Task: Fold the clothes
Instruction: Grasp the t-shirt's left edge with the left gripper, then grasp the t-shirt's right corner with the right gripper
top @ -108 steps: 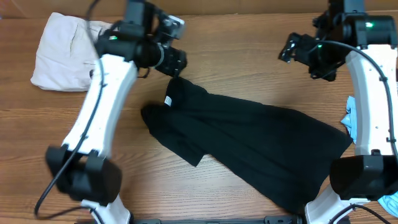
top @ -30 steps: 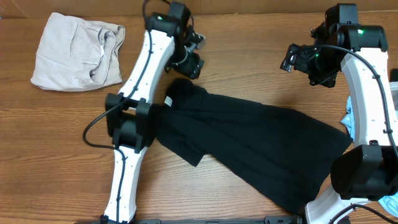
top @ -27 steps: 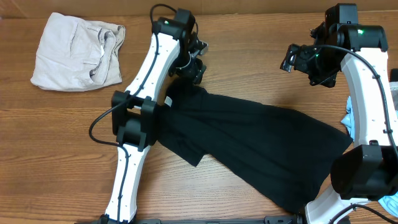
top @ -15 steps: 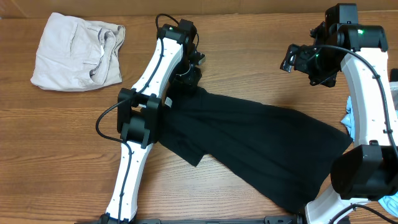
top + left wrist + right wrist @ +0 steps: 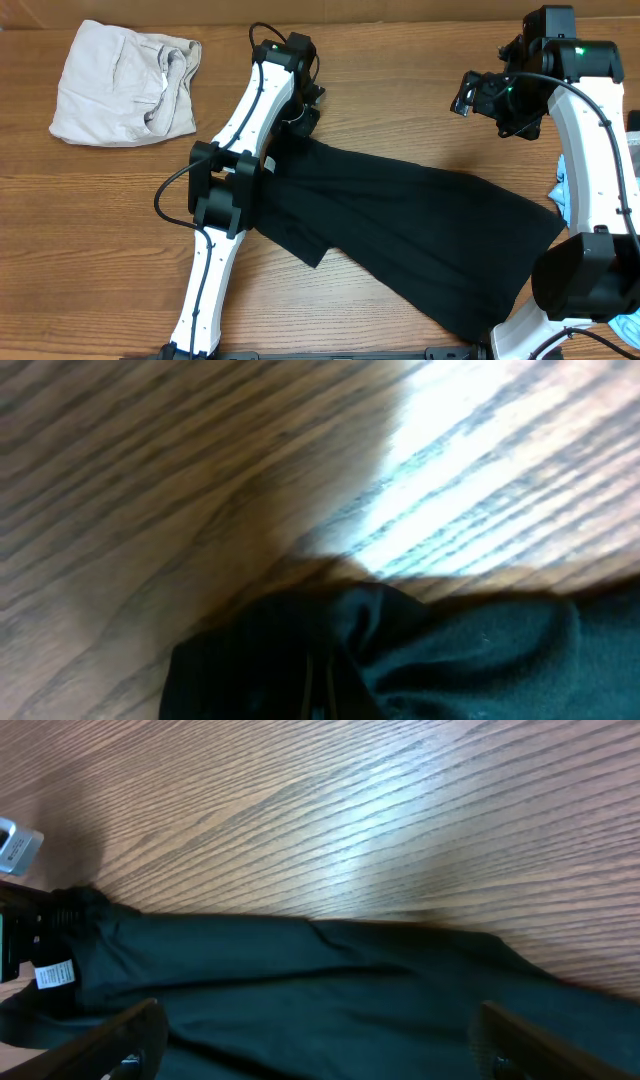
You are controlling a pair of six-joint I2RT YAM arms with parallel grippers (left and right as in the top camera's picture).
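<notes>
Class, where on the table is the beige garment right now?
Overhead view: the beige garment lies crumpled at the far left corner of the table, clear of the black garment and left of the left gripper.

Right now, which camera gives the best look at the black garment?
Overhead: it shows nearly the whole black garment spread out. The left wrist sees only a blurred, bunched corner; the right wrist only its upper edge and a white label.
</notes>
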